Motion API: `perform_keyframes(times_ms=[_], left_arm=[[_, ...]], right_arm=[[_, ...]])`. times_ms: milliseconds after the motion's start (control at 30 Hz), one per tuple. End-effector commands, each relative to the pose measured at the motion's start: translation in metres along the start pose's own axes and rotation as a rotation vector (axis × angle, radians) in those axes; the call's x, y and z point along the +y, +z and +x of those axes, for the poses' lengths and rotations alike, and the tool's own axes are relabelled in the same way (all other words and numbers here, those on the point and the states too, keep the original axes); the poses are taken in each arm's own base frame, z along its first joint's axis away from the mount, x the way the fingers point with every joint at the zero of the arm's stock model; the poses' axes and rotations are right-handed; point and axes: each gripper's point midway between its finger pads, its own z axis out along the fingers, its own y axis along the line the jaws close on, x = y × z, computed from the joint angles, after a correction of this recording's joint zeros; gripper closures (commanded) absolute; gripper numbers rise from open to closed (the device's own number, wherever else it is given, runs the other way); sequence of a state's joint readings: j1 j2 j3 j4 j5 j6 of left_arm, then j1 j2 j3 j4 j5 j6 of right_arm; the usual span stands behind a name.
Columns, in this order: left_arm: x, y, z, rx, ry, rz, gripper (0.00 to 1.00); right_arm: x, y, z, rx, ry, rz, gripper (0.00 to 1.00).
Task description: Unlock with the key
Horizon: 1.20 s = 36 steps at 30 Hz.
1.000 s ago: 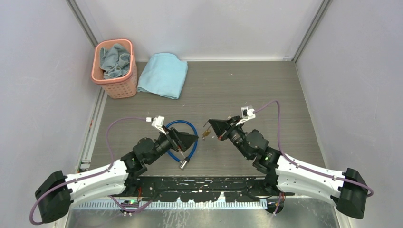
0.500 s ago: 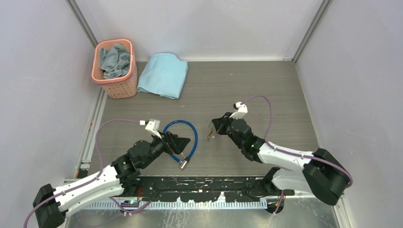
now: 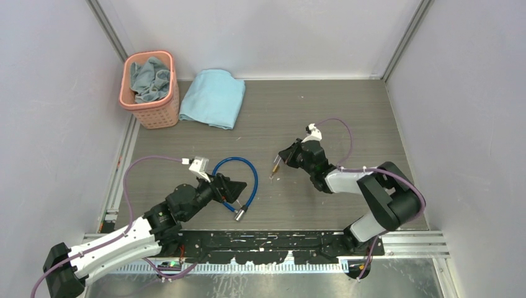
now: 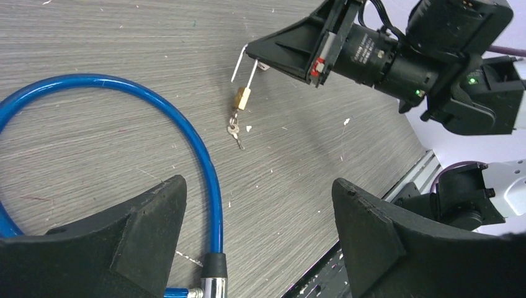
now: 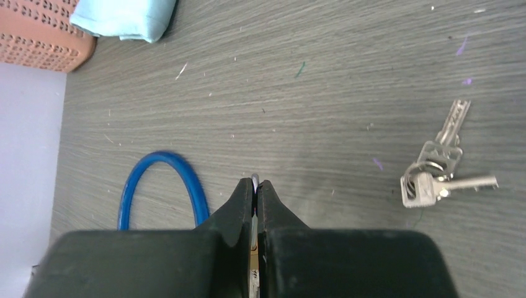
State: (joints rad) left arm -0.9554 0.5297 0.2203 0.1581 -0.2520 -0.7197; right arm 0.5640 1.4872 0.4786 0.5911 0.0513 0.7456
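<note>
Key point(image 5: 451, 127) on table point(image 3: 347, 112), right pincer point(image 5: 255, 186) clamping padlock point(image 4: 242, 98) by shackle, left pincer point(image 4: 257, 186) wide, basket point(image 3: 158, 115) holding cloth point(image 3: 151, 79)

- The black right end effector point(image 3: 282, 156), pinched on the silver shackle of the small brass padlock point(image 3: 275, 167), has moved slightly farther from the blue cable loop point(image 4: 87, 78), taking the padlock with it.
- The white-and-black right arm point(image 3: 386, 200), earlier stretched out low away from the cable, is now folded with its elbow raised.
- The black left end effector point(image 3: 244, 185) has drawn back a little over the cable.
</note>
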Motion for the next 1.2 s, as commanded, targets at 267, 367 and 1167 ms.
perform_keyframes(times_ms=[267, 367, 1167], left_arm=[[-0.007, 0.000, -0.016, -0.050, 0.012, 0.017, 0.14], [-0.007, 0.000, -0.016, -0.052, 0.012, 0.020, 0.14], [-0.005, -0.007, -0.016, -0.058, 0.009, 0.023, 0.15]], right_arm=[[0.030, 0.043, -0.035, -0.038, 0.073, -0.146, 0.99], [0.030, 0.053, -0.033, -0.030, 0.091, -0.158, 0.99], [0.010, 0.111, -0.075, -0.040, 0.119, -0.183, 0.99]])
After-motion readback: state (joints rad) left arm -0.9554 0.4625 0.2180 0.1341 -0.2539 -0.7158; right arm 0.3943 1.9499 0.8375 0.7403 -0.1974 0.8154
